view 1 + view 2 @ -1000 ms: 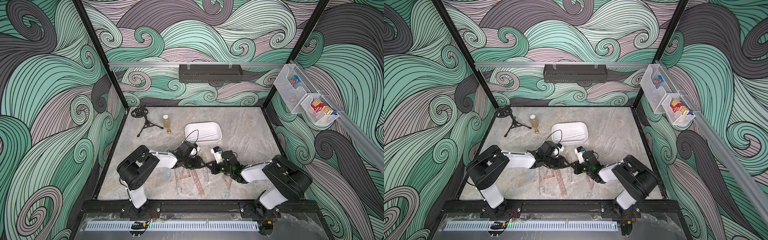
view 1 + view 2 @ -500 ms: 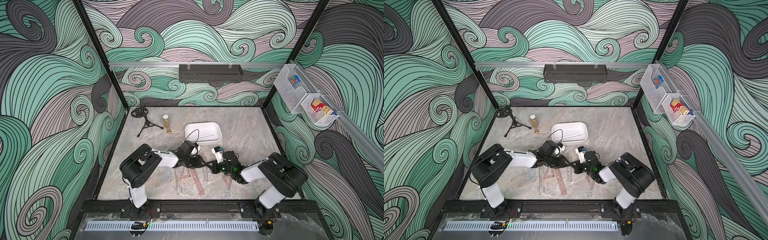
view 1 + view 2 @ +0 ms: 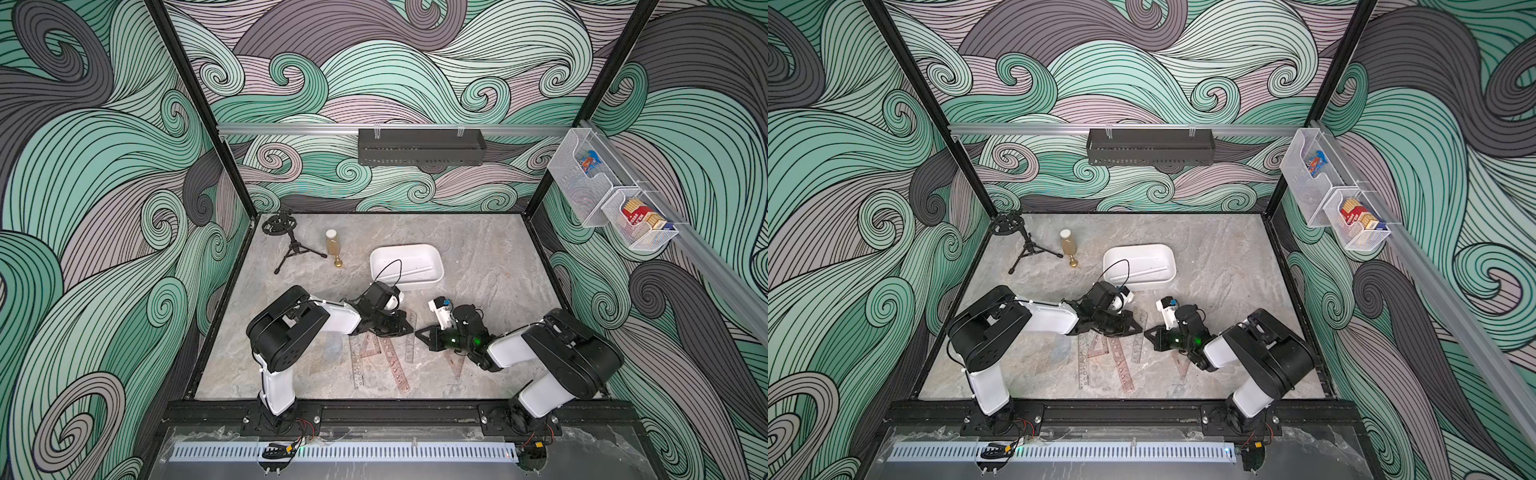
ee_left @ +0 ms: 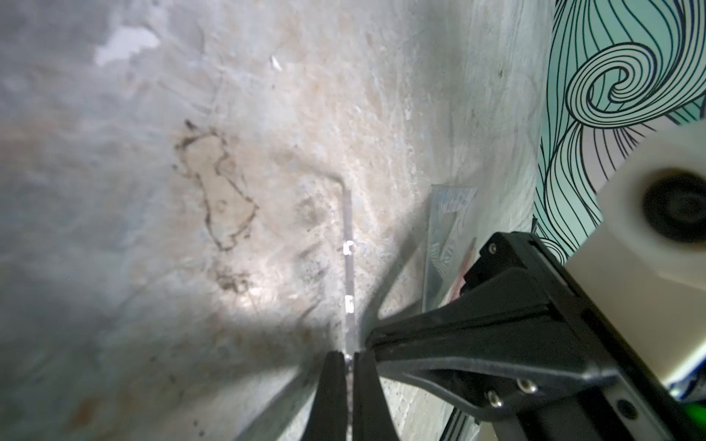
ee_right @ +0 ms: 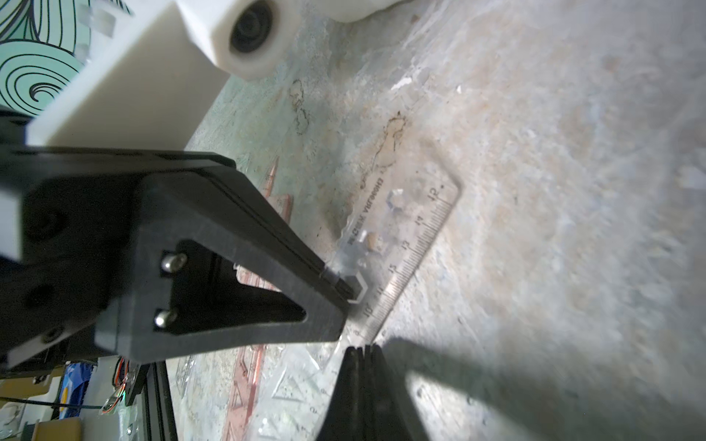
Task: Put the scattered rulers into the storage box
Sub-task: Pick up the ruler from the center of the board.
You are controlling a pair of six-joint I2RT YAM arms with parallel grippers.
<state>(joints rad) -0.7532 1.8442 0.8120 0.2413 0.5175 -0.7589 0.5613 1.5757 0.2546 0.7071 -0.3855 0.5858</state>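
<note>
The left hand (image 3: pixel 410 331) and the right hand (image 3: pixel 417 334) meet tip to tip low over the middle of the bench (image 3: pixel 490 266), nearer its near edge than its far one. In the left wrist view the left hand (image 4: pixel 345 361) is clenched on a clear ruler (image 4: pixel 347 244), which shows there as a thin edge running away from the fingertips. In the right wrist view the same ruler (image 5: pixel 408 244) shows its scale marks and small cut-outs, and the left hand pinches it at a hexagonal cut-out. The strip looks tipped up on one long edge.

The right hand (image 5: pixel 361 353) is clenched on nothing. Its tips sit just beside the ruler's graduated edge, and I cannot tell whether they touch it.

In both top views the other rulers lie flat on the bench just nearer than the two hands:
- a long pinkish ruler (image 3: pixel 356 365)
- a pinkish set square (image 3: pixel 371 347) beside it
- a second long strip (image 3: pixel 398 370)
- a small set square (image 3: pixel 456 365), to the right and partly under the right arm

The storage box (image 3: pixel 432 253) sits just beyond the left hand, a little right of centre. A faint pale strip lies inside it.

At the far left stand a small tripod (image 3: pixel 293 249) and a bottle (image 3: pixel 331 246).
</note>
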